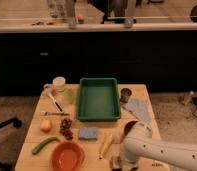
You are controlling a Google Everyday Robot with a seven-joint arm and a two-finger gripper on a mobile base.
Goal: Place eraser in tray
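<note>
The green tray (98,116) stands in the middle of the wooden table, with nothing showing inside it. My white arm reaches in from the lower right and bends down at the table's front edge. The gripper (121,163) is at the bottom of the view, below the tray and just right of the banana. The small dark-and-tan block at the arm's end is part of the gripper. The arm hides most of it. I cannot tell whether the gripper holds the eraser.
A blue-grey sponge pad (88,133), a banana (106,145), an orange bowl (68,156) and a green vegetable (44,145) lie in front of the tray. Grapes (67,128), an orange fruit (46,126), utensils and a white cup (58,83) are left. A can (125,94) and a cloth (139,110) are right.
</note>
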